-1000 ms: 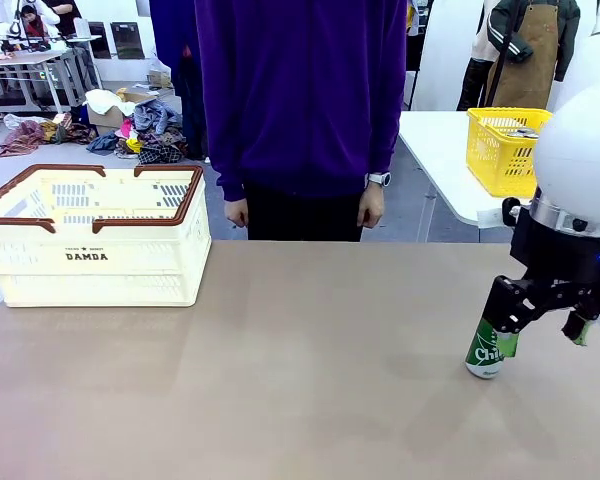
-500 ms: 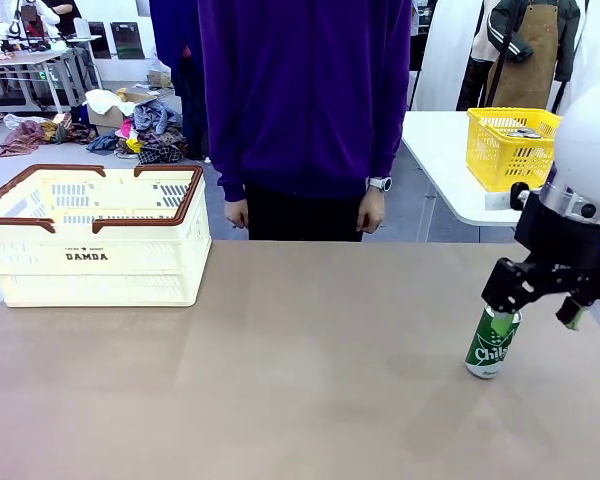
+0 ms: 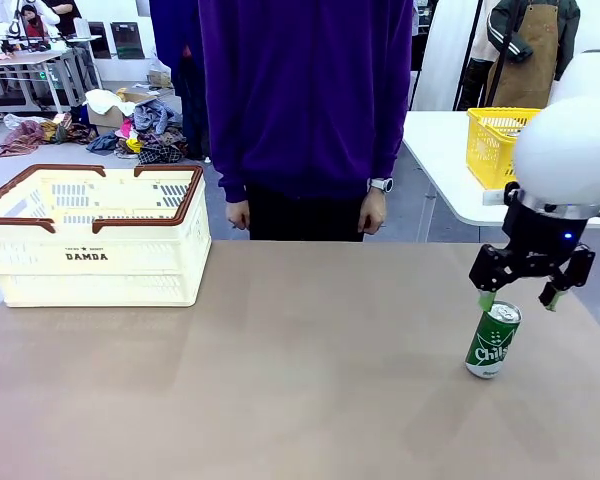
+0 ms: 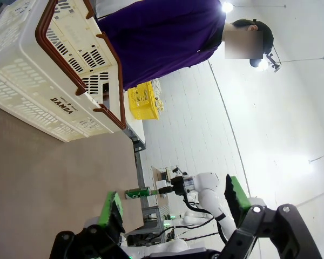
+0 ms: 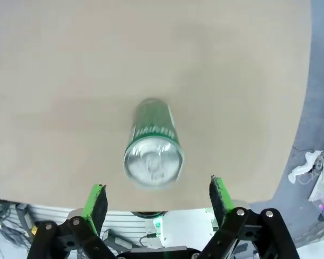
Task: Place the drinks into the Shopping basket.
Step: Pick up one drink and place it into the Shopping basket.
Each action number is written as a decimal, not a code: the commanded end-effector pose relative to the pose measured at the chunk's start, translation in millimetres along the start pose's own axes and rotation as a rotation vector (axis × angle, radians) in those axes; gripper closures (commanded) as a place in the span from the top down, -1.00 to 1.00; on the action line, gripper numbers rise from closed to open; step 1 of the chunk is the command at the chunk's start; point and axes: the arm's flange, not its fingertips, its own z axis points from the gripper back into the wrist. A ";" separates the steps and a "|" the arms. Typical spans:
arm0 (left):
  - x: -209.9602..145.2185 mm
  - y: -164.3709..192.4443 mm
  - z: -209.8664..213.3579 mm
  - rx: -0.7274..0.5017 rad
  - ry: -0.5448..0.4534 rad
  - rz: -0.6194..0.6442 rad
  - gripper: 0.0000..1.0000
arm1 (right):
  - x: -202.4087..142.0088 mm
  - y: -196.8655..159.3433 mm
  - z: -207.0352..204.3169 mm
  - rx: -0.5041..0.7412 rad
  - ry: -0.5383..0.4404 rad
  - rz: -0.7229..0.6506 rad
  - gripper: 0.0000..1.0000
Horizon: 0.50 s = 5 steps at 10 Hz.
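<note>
Far left: the left tool (image 4: pixel 171 202) is seen in its own wrist view with the jaws spread wide and nothing between the green pads (image 4: pixel 110 208); released, idle. Left side of the desk (image 3: pixel 300 380): the Shopping basket (image 3: pixel 130 262) is set upright near the far edge, handles folded down on the rim; no drink is seen inside, though the floor of it is partly hidden. Middle: a person in a purple top (image 3: pixel 305 100) is stood at the far side, hands (image 3: pixel 237 213) hung down, not engaged. Right: one green can (image 3: pixel 493 342) is stood upright on the desk, well apart from the basket. The right tool (image 3: pixel 516 298) is held just above the can's silver top, jaws wide apart, nothing gripped; in the right wrist view the can (image 5: pixel 151 145) is seen from above, roughly centred between the two pads of that tool (image 5: pixel 159 198). A yellow basket (image 3: pixel 490 160) is noted on another table behind; not part of the task. Step judged: pre-grasp on the first can, nothing placed yet. Next move judged: the right tool is to be lowered until the pads straddle the can body, then clenched, lifted, and carried leftward across the desk to the basket; tipping of the slim can is to be watched during closure.
</note>
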 end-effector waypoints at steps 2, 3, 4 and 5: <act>0.1 -2.9 0.5 -0.024 -0.002 0.002 1.00 | 35.2 3.1 -24.6 -0.034 0.030 -0.102 1.00; 0.1 -2.9 0.5 -0.024 -0.002 0.002 1.00 | 39.2 -0.4 -34.7 -0.019 0.050 -0.122 1.00; 0.1 -2.9 0.5 -0.024 -0.002 0.002 1.00 | 40.8 -1.3 -43.1 -0.007 0.060 -0.116 1.00; 0.1 -2.9 0.5 -0.024 -0.002 0.002 1.00 | 41.1 -2.0 -48.3 0.014 0.077 -0.098 1.00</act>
